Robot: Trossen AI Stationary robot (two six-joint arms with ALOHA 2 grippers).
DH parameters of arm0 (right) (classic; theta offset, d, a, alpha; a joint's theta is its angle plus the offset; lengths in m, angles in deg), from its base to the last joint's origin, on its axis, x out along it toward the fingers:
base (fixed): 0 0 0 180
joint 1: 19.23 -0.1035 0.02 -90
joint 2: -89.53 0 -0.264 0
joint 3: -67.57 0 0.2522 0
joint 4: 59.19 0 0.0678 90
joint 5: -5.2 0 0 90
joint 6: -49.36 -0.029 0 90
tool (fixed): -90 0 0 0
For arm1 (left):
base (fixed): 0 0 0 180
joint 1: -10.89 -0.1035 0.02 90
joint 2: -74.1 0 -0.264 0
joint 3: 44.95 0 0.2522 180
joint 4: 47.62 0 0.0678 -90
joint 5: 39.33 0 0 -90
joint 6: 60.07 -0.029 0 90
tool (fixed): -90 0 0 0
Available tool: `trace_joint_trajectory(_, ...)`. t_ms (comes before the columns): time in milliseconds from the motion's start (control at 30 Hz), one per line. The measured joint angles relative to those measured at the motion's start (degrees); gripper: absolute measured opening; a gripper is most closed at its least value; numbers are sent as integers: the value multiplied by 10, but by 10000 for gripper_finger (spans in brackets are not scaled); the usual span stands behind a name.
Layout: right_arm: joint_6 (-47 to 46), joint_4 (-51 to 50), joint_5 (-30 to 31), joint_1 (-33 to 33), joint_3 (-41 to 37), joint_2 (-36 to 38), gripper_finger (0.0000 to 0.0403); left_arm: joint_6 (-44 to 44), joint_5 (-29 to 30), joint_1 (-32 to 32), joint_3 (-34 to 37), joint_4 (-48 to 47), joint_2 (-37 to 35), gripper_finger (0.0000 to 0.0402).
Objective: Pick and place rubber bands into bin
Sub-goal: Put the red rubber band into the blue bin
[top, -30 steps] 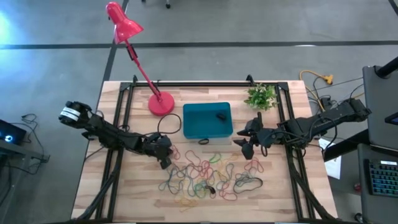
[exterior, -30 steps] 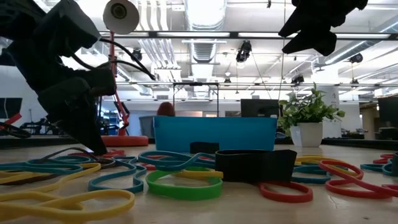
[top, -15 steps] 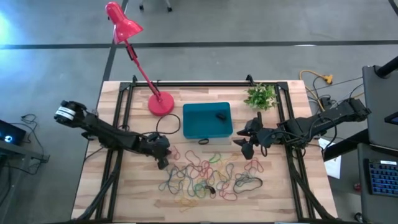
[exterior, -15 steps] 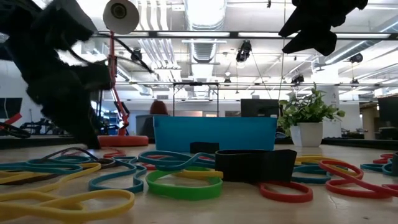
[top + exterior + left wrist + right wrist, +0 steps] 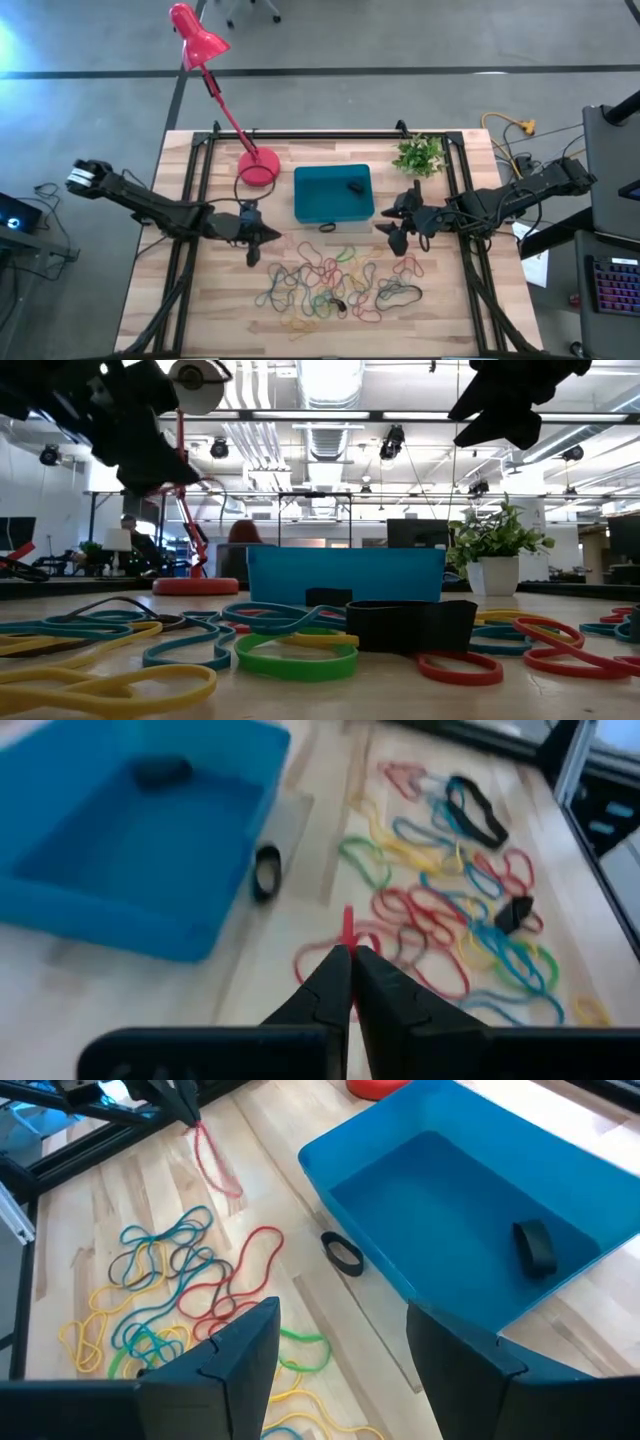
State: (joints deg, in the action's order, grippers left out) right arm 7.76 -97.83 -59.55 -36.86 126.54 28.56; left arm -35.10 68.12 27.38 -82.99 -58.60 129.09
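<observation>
The left pincer [image 5: 252, 243] is shut on a red band [image 5: 213, 1158], which dangles from its tips [image 5: 345, 982] clear of the surface [image 5: 225, 310]. A second ago this pincer sat low at the left edge of the heap of bands [image 5: 330, 283]; now it has lifted almost straight up, and in the low view it hangs high at the left [image 5: 140, 440] rather than down among the loops. That reads as a pick completed: one loop is off the wood and ready to carry. The bin [image 5: 333, 194] lies just to the right and slightly beyond the pincer, with a black band [image 5: 354, 187] already lying inside near its far right corner and another black loop [image 5: 327, 228] resting on the surface just in front of its near wall. Judging from this, the next move is a short swing rightward over the bin wall and a release; the hanging loop is floppy and could snag the rim if carried too low. The right pincer [image 5: 397, 230] waits with its fingers half open and empty, hovering just right of the bin, unchanged over the last second. Most bands remain on the surface, so the task is far from finished.
</observation>
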Motion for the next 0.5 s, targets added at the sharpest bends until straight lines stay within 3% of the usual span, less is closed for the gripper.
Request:
trace_joint_trajectory(233, 3, 0, 9, 0, 0, 0, 205, -33, 10, -11, -2, 50, 9, 0)
trace_joint_trajectory(500, 3, 0, 19, 0, 0, 0, 205, -74, 8, -66, -10, 158, 72, 0)
